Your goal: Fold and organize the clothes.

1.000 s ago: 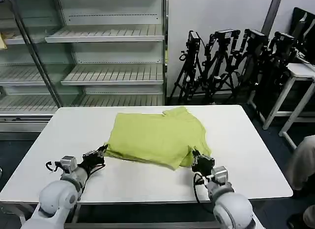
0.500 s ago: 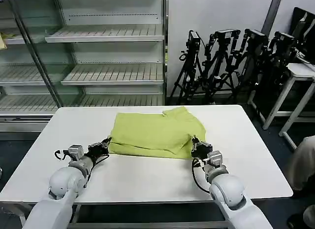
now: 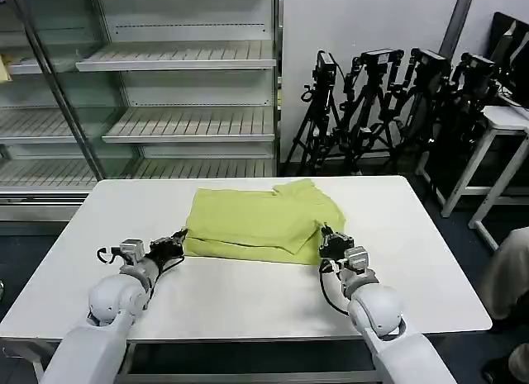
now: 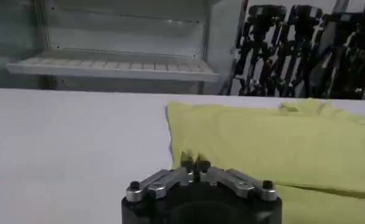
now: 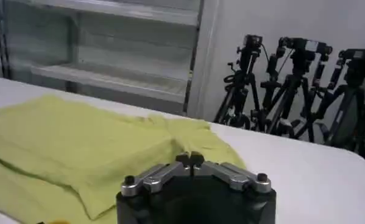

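Lime T-shirt [image 3: 263, 221] sits centre frame in head view, on the white table [image 3: 248, 301], partly folded: a doubled near edge runs left-right across the frame, so the long axis is lateral, parallel to the table's near edge.

Left gripper [image 3: 176, 241] is at the shirt's near-left corner, lower left of centre. Right gripper [image 3: 328, 244] is at the near-right corner, lower right of centre. Both are raised above the table, each at its own end of that near edge, about equally close.

Left wrist view: left gripper [image 4: 194, 165] has fingers wide open, with shirt [image 4: 279, 146] fabric directly ahead. Not pinched on the hem; no cloth is held between them.

Right wrist view: right gripper [image 5: 193, 160] is likewise open, shirt [image 5: 78, 152] spread ahead and off to one side, fold layers visible. Again no grasp.

Key relation: the shirt's bulk lies away from both grippers, toward the far side of the table and the shelving [image 3: 165, 87]. My read: any next fold carries the near edge forward over the body, both arms moving in parallel to keep that edge straight.
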Motion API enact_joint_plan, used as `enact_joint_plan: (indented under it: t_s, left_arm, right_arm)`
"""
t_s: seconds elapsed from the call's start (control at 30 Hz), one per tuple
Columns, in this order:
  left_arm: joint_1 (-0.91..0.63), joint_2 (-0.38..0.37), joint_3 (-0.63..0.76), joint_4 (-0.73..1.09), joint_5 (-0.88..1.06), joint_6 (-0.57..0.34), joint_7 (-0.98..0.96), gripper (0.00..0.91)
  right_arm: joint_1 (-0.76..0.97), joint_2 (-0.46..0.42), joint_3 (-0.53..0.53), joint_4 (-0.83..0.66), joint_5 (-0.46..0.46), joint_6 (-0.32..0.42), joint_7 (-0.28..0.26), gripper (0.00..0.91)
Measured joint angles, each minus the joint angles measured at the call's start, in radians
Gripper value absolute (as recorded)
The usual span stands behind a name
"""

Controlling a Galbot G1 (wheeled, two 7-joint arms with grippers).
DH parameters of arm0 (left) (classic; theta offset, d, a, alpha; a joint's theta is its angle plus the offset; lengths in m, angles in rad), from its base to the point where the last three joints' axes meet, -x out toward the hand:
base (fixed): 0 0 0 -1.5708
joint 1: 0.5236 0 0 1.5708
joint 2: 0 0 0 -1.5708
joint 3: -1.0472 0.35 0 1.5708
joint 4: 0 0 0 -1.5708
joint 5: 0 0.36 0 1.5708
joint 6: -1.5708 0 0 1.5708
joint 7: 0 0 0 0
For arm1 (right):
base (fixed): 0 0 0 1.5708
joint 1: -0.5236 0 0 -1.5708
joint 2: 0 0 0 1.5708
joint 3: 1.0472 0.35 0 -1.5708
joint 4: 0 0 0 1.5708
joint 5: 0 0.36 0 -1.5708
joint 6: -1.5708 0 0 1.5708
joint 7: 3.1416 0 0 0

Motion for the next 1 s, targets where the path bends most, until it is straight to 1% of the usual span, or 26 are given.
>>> enact_joint_plan:
  t_s: [0.17,0.4,0.7,0.73,0.77,0.8,0.83,0.87,1.0]
  left_arm:
    - [0.004,0.009,-0.010,-0.009,0.006,-0.004,0.000,0.907]
    - [0.046,0.022,-0.024,-0.064,0.014,0.018,-0.003,0.907]
    - [0.113,0.023,-0.042,-0.110,0.025,0.035,-0.001,0.907]
    - [0.119,0.022,-0.046,-0.112,0.025,0.036,-0.001,0.907]
    - [0.125,0.020,-0.049,-0.115,0.024,0.037,-0.001,0.907]
    - [0.130,0.018,-0.052,-0.118,0.023,0.038,-0.001,0.514]
    - [0.135,0.017,-0.054,-0.120,0.023,0.039,-0.002,0.060]
    - [0.139,0.017,-0.055,-0.121,0.023,0.040,-0.002,0.010]
    - [0.155,0.018,-0.056,-0.125,0.023,0.043,-0.003,0.010]
  right_arm:
    - [-0.013,-0.009,0.010,0.007,0.004,-0.008,0.005,0.907]
    - [-0.077,-0.036,0.026,0.073,0.024,-0.040,0.024,0.907]
    - [-0.168,-0.072,0.061,0.146,0.077,-0.083,0.054,0.907]
    - [-0.175,-0.075,0.063,0.153,0.083,-0.086,0.055,0.877]
    - [-0.181,-0.077,0.065,0.157,0.090,-0.089,0.056,0.322]
    - [-0.185,-0.078,0.066,0.159,0.096,-0.092,0.056,0.000]
    - [-0.189,-0.078,0.067,0.160,0.101,-0.094,0.057,0.000]
    - [-0.192,-0.079,0.069,0.162,0.106,-0.096,0.057,0.000]
    - [-0.201,-0.082,0.071,0.163,0.132,-0.104,0.060,0.000]
